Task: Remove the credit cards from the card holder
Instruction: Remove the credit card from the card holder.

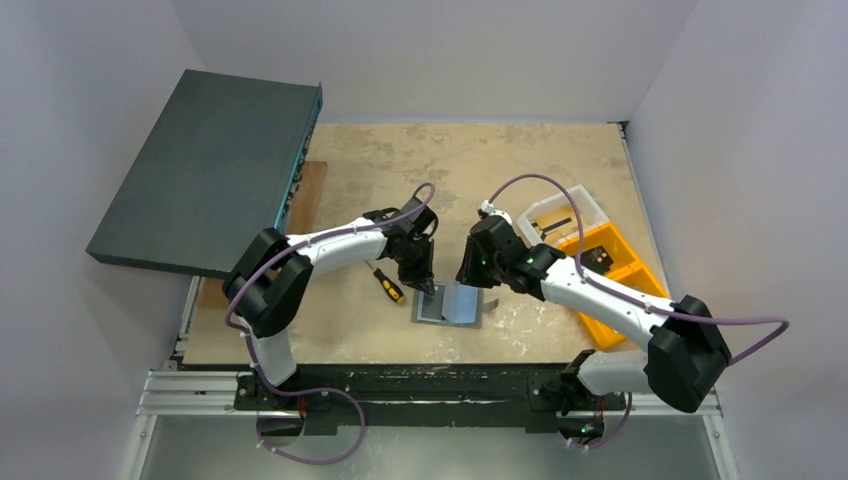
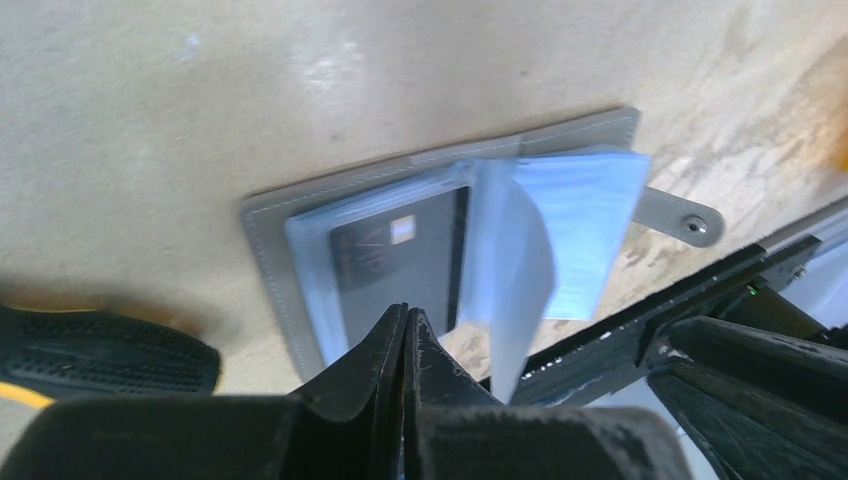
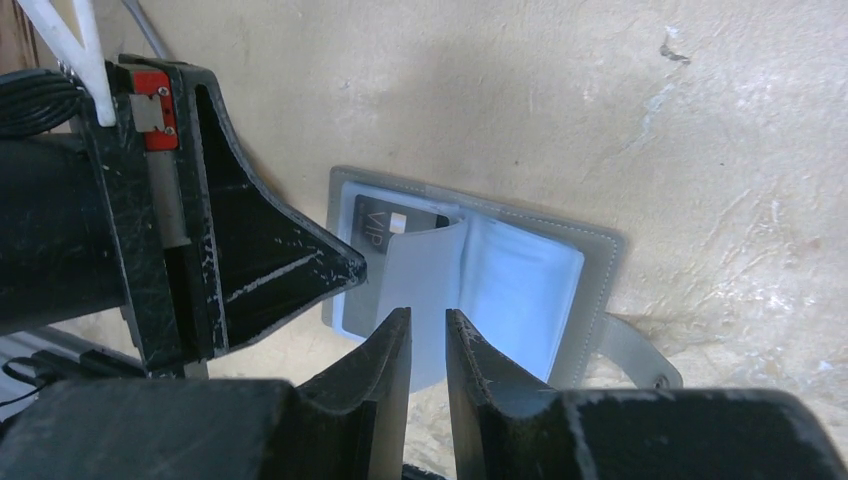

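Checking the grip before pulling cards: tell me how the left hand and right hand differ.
The left hand has its fingers shut; the right hand shows a narrow gap. The left hand rests at the card holder's edge by the dark card; the right hand hovers above a raised clear sleeve. Both are black, over the card holder.

Mottled beige table (image 1: 520,180) carries open card holder (image 1: 450,303), screwdriver (image 1: 388,285), orange bins (image 1: 640,275).
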Action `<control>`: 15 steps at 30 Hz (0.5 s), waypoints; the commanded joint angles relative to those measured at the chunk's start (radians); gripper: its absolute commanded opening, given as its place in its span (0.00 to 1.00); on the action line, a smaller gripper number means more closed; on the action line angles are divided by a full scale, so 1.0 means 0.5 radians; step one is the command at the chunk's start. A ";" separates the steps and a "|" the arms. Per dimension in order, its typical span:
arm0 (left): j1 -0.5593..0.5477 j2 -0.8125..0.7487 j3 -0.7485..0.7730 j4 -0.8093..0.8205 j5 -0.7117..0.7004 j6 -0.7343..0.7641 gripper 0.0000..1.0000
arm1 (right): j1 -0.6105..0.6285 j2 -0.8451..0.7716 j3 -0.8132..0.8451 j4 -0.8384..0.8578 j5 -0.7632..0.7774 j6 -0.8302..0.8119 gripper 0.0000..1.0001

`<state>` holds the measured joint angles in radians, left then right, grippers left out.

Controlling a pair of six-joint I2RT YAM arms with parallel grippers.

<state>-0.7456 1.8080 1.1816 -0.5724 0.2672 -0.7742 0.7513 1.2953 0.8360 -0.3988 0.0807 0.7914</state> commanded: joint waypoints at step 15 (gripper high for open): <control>-0.174 0.414 0.337 0.279 0.488 -0.179 0.04 | -0.101 -0.366 -0.085 -0.216 0.221 0.120 0.19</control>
<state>-0.8322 1.9774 1.3071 -0.4618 0.4690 -0.8284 0.7013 1.1011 0.8227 -0.5064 0.1959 0.8295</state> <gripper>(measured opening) 0.025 0.194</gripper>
